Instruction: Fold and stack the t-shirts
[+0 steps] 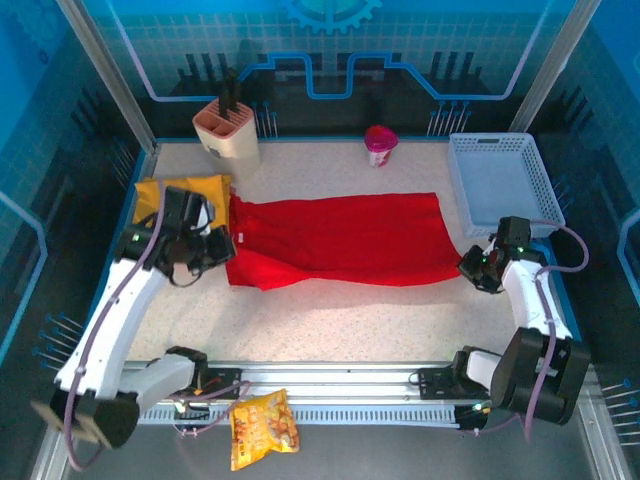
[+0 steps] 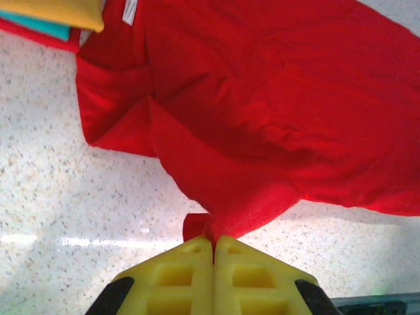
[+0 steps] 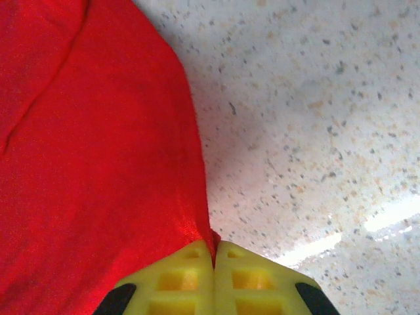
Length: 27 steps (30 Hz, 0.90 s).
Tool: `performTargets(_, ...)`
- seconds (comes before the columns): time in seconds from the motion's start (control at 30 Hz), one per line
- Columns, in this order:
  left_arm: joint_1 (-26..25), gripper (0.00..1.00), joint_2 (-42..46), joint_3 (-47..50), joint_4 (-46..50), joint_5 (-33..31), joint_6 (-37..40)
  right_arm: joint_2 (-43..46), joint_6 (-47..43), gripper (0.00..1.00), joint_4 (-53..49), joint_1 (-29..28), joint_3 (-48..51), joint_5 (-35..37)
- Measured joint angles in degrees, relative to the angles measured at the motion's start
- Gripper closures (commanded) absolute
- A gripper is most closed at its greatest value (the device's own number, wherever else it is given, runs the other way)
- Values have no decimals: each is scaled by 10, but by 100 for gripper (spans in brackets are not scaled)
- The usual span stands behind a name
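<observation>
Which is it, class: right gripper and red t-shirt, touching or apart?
Touching. The right wrist view shows the right gripper shut, pinching the edge of the red t-shirt.

Right claw (image 3: 214, 252) pinching red t-shirt (image 3: 85, 164) edge.

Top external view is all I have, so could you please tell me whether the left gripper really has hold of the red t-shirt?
Observer: Yes; on the left wrist view the left gripper has its jaws shut on an edge of the red t-shirt.
Operator: Thank you. And the right one?
Observer: The right gripper is likewise shut on the shirt's edge, above the speckled table.
Operator: Can you make out the neck label?
Observer: Yes, a white label close beside the yellow t-shirt.
</observation>
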State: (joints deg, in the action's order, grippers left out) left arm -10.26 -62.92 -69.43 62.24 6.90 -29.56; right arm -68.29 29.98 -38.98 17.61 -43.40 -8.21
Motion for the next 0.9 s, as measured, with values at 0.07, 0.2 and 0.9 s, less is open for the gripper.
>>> performTargets(0.07,2,100,-45,-26,-10,-6,11,-33,0,100,2,0,-31,-3)
performTargets(0.2,16,100,-130,-71,-30,-15,32,-114,-1,100,11,-7,-97,-8)
performTargets(0.9,50,100,-339,-199,-71,-63,86,-343,0,100,30,-77,-278,14)
